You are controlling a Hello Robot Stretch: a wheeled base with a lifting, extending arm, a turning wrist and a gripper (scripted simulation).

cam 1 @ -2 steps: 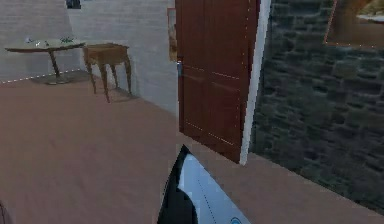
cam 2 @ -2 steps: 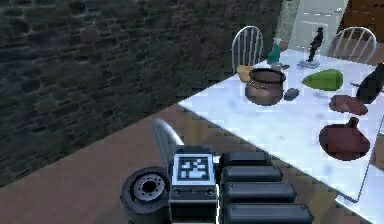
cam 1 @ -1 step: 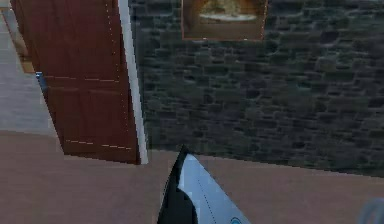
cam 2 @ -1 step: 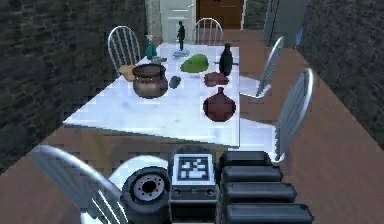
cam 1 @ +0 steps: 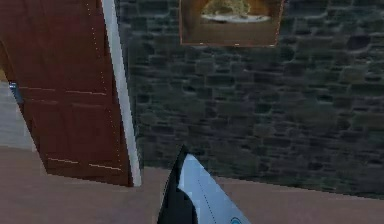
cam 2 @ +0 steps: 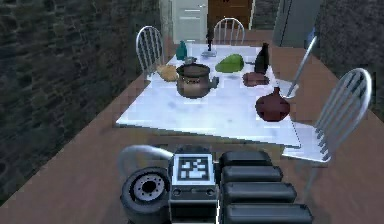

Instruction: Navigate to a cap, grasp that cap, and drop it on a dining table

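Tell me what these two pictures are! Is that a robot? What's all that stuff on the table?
Yes, a robot on wheels took both pictures. One camera looks ahead: it sees a brown door, a dark stone wall and a framed picture hanging on it. The other camera looks out to the side where its arm reaches. The dark blocks at the bottom are that arm, and the gripper, its hand, sits beside them. I can't tell whether it holds anything. Beyond it is a white dining table with chairs around. On it stand a metal kettle, a dark red vase, a dark bottle and something green.
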